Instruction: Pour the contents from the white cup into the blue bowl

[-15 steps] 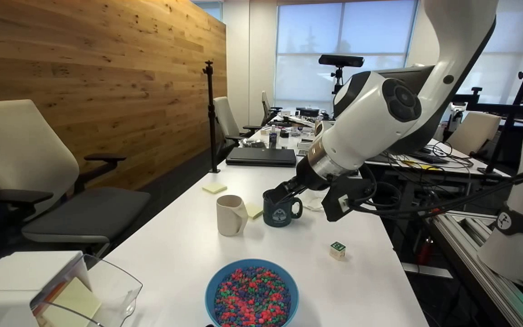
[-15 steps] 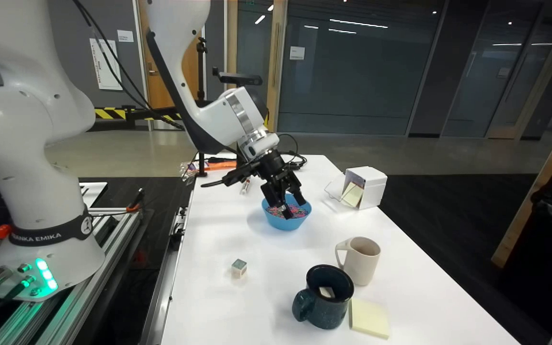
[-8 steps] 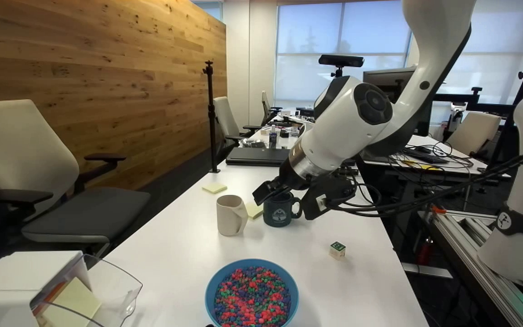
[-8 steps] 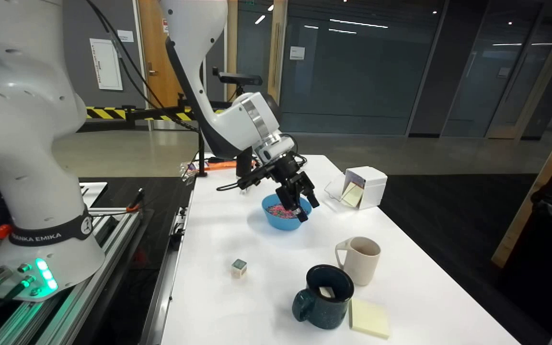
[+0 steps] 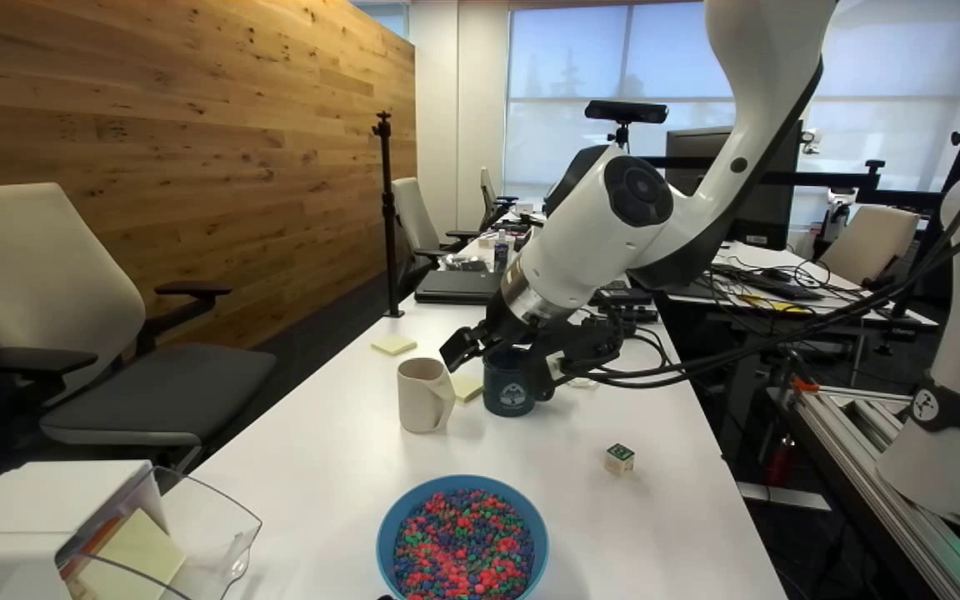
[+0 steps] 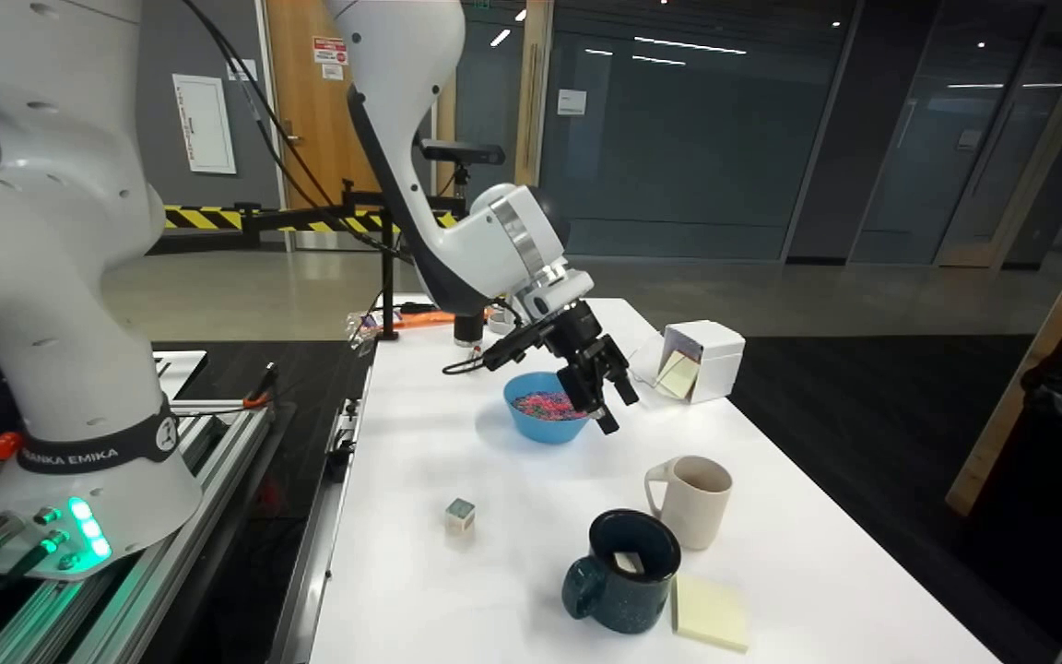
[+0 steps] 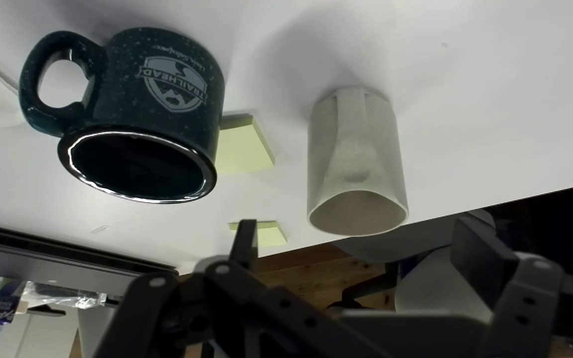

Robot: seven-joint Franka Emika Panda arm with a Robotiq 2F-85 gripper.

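Note:
The white cup [image 5: 423, 396], cream with a handle, stands upright on the table in both exterior views [image 6: 697, 509]. In the wrist view it [image 7: 358, 144] shows upside down with its mouth towards the fingers; its contents cannot be made out. The blue bowl [image 5: 390, 546] holds pink, blue and green bits; it also shows in an exterior view [image 6: 536, 428], partly behind the gripper, and is out of the wrist view. My gripper [image 7: 358, 243] is open and empty, its fingers spread either side of the cup's line, above the table and apart from the cup [image 6: 619, 411].
A dark mug [image 6: 628, 590] stands close beside the cup, with a pale item inside. Yellow note pads [image 6: 711, 613] lie nearby. A small wooden block [image 5: 620, 460] is on the table. A white box [image 6: 717, 361] with a clear container and a black laptop [image 5: 457, 287] stand further off.
My open gripper has moved across the table towards the white cup's side, leftward in one exterior view and rightward and slightly down in another. The cup, bowl and mug have not moved.

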